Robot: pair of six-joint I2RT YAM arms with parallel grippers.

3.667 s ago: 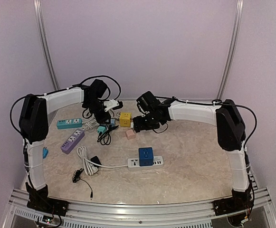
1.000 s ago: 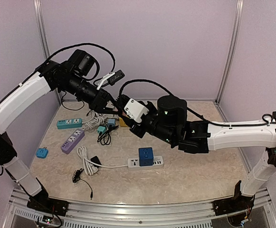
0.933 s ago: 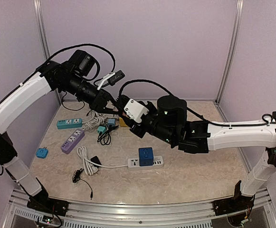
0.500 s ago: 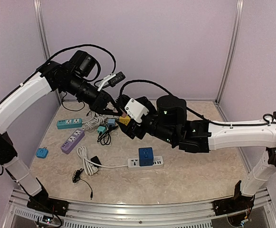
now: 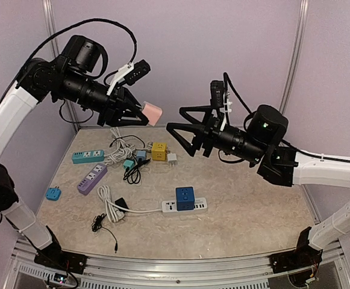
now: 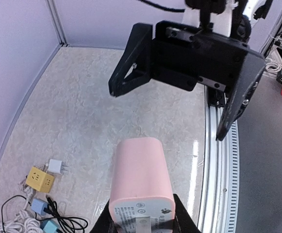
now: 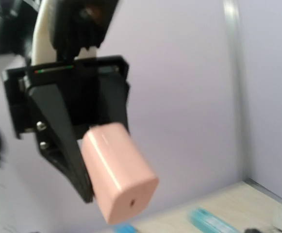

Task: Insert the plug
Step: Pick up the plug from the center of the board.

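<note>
Both arms have swung up and apart since half a second ago, when their grippers met high over the cluttered middle of the table. The left gripper (image 5: 140,114) now hangs high on the left, its jaws clenched on the base of a pink rounded plastic block (image 5: 153,112), whose free end points towards the other arm. In the left wrist view the block (image 6: 141,182) stands up from between the fingers, a printed label at its lower end.

The right gripper (image 5: 181,139) faces it from the right, well apart from it, jaws spread wide with nothing between them.

What looks like the small white plug (image 5: 171,158) lies on the marbled tabletop (image 5: 253,211), just beside a yellow cube socket (image 5: 158,150); the left wrist view shows the same pair, plug (image 6: 56,166) and cube (image 6: 39,178), though whether they touch is hard to make out. Nearer the arm bases, a blue cube adapter (image 5: 185,197) sits on a white power strip (image 5: 200,205). A teal power strip (image 5: 88,156) and a purple power strip (image 5: 92,178) lie to the left.
</note>
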